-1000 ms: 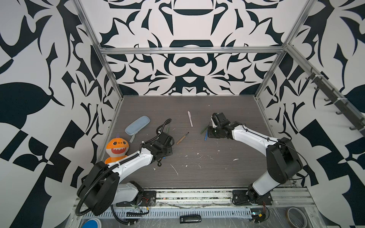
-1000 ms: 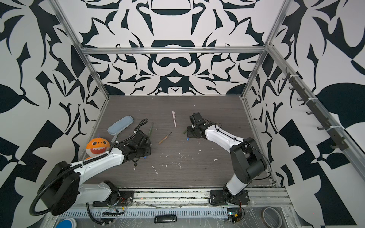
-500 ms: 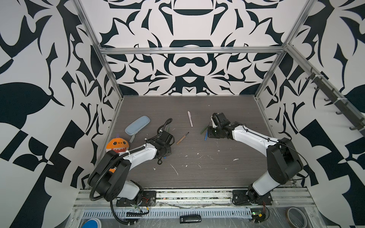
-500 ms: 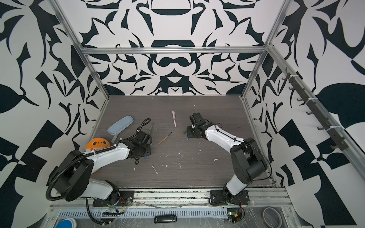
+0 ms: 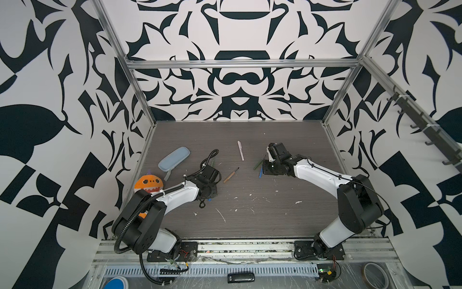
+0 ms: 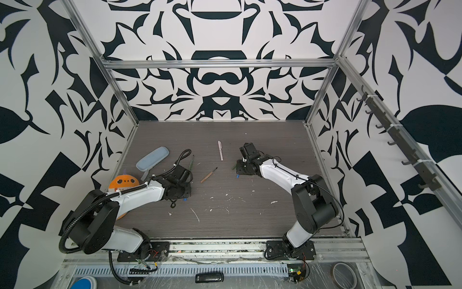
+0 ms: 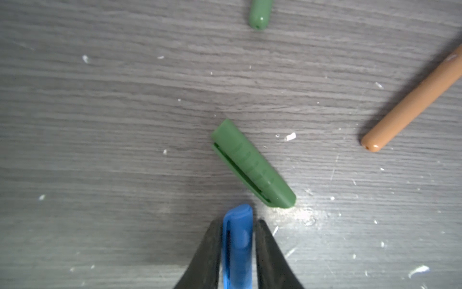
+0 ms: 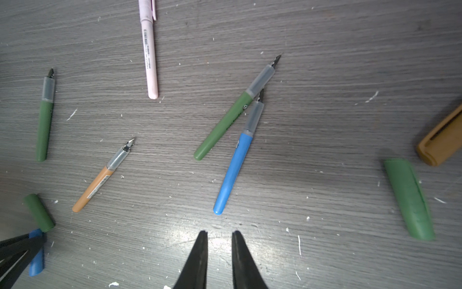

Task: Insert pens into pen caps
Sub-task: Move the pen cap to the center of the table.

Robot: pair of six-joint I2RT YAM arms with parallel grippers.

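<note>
My left gripper (image 7: 238, 222) is shut on a blue pen cap (image 7: 237, 247), low over the table at the front left (image 5: 210, 199). Just beyond its tips lies a green cap (image 7: 252, 165). My right gripper (image 8: 219, 234) hangs over the table with its jaws nearly together and nothing between them. Ahead of it lie a blue pen (image 8: 235, 165) and a green pen (image 8: 225, 120), touching near their tips. An orange-brown pen (image 8: 102, 175), another green pen (image 8: 45, 117) and a capped pink pen (image 8: 150, 55) lie farther off. A green cap (image 8: 410, 200) and an orange-brown cap (image 8: 442, 142) lie aside.
A pale blue pencil case (image 5: 173, 159) and an orange plush toy (image 5: 148, 184) sit by the left wall. White flecks (image 5: 221, 215) litter the dark wooden table. Patterned walls close in the sides and back.
The left gripper's jaws have closed onto the blue cap, and the left arm's elbow has swung inward. The right arm has stayed still.
</note>
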